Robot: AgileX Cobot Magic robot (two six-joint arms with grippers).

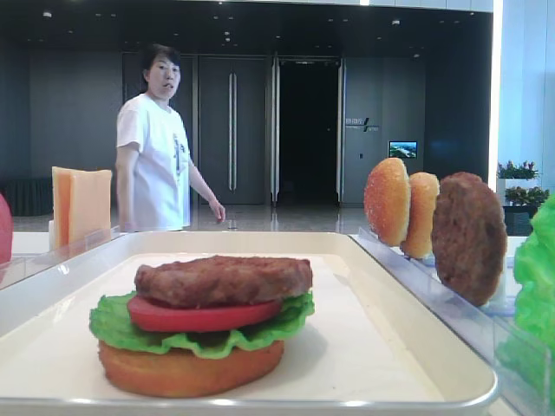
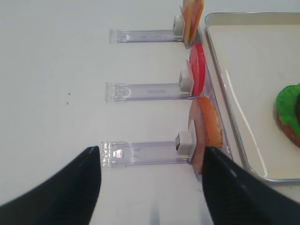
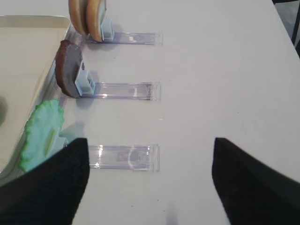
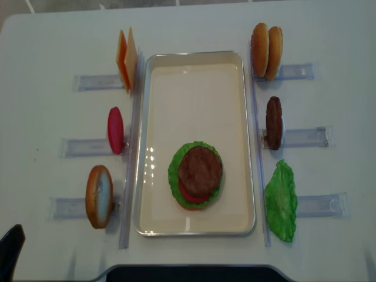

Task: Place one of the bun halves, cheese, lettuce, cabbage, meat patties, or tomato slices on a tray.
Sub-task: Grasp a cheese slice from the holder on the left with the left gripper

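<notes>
The cream tray (image 4: 194, 100) holds a stack of flat bun half, lettuce, tomato slice and meat patty (image 4: 200, 171). Upright in racks on its left stand cheese (image 4: 126, 66), a tomato slice (image 4: 116, 130) and a bun half (image 4: 98, 195). On its right are two bun halves (image 4: 265, 44), a patty (image 4: 274, 122) and lettuce (image 4: 281, 201). My left gripper (image 2: 151, 152) hangs open and empty in front of the bun half (image 2: 208, 129). My right gripper (image 3: 150, 140) is open and empty beside the lettuce (image 3: 42, 131). Cabbage is out of view.
Clear plastic racks (image 4: 305, 137) stick out from both long sides of the tray across the white table. A person (image 1: 160, 139) in a white shirt stands behind the table. The table's front edge (image 4: 188, 271) lies close below the tray.
</notes>
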